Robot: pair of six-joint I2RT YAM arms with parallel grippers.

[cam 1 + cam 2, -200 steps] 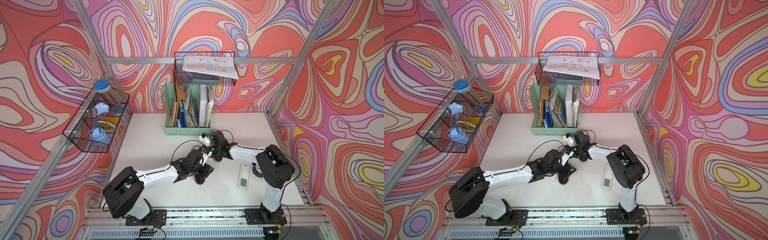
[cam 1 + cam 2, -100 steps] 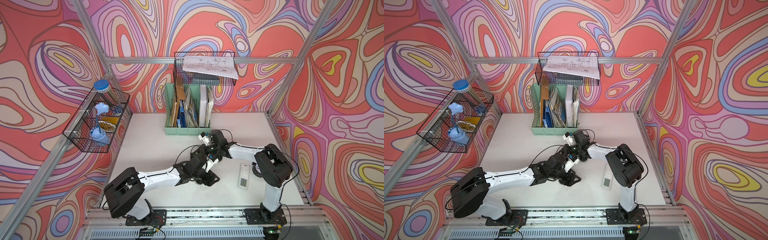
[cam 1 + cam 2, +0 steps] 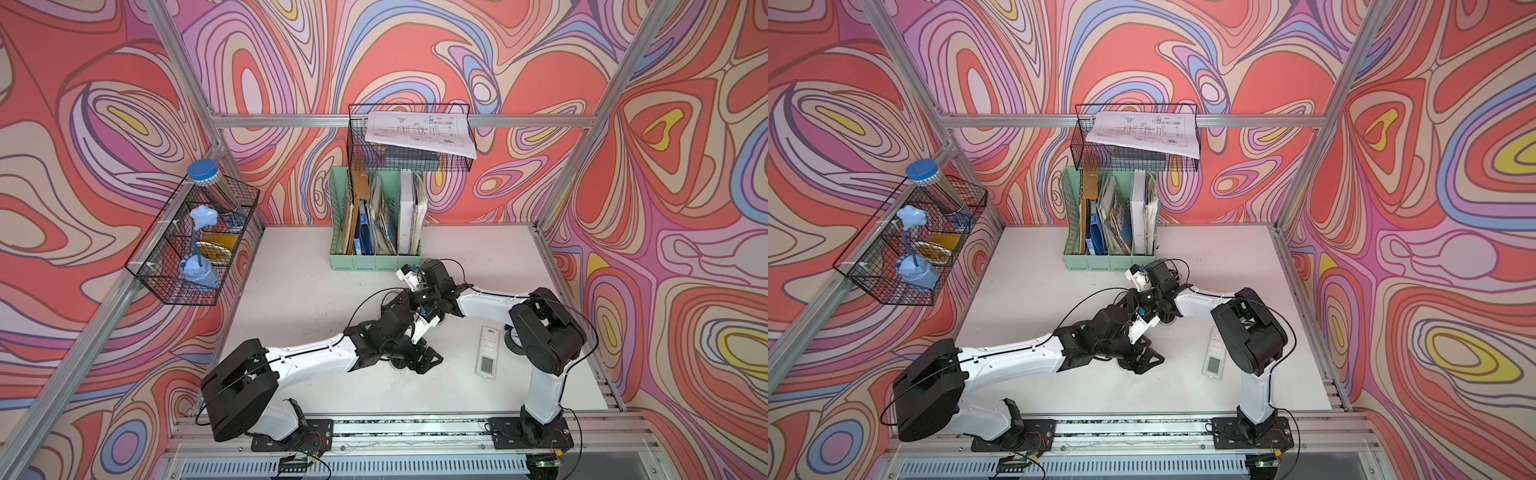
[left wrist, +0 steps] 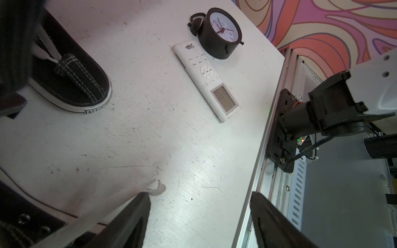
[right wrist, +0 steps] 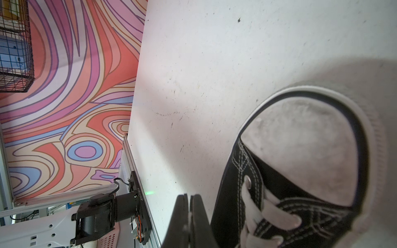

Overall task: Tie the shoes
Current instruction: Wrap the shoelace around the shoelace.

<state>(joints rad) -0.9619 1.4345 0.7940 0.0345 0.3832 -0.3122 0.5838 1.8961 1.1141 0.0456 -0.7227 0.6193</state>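
1. The left gripper point(image 4: 199, 195) is seen with its jaws spread wide and nothing between them. Compared with the top view of a second ago, the jaws are set wider apart, and the gripper has been shifted a little toward the remote point(image 4: 206, 79) and the front rail.
2. A frayed lace end point(image 4: 155, 189) lies on the table point(image 4: 150, 139) just beside one finger of that gripper and is not clamped.
3. The right gripper point(image 5: 189, 196) is closed tight, pad against pad. A thin pale strip shows in the seam, but it cannot be told whether this is lace. Its place is hardly changed from a second ago.
4. The shoes stand mid-table, in front of the green file rack point(image 3: 376, 232), and are mostly hidden under the two wrists in both top views.
5. In the left wrist view, the heel end of one shoe point(image 4: 71, 81) rests on the table well apart from the remote. A second shoe point(image 4: 19, 214) is cut off at the picture's edge, close to the open fingers.
6. In the right wrist view, a toe cap point(image 5: 300, 137) and laced front are seen just beside the closed fingers.
7. The remote and the clock point(image 4: 221, 32) lie just beside each other, unmoved since the earlier frames.
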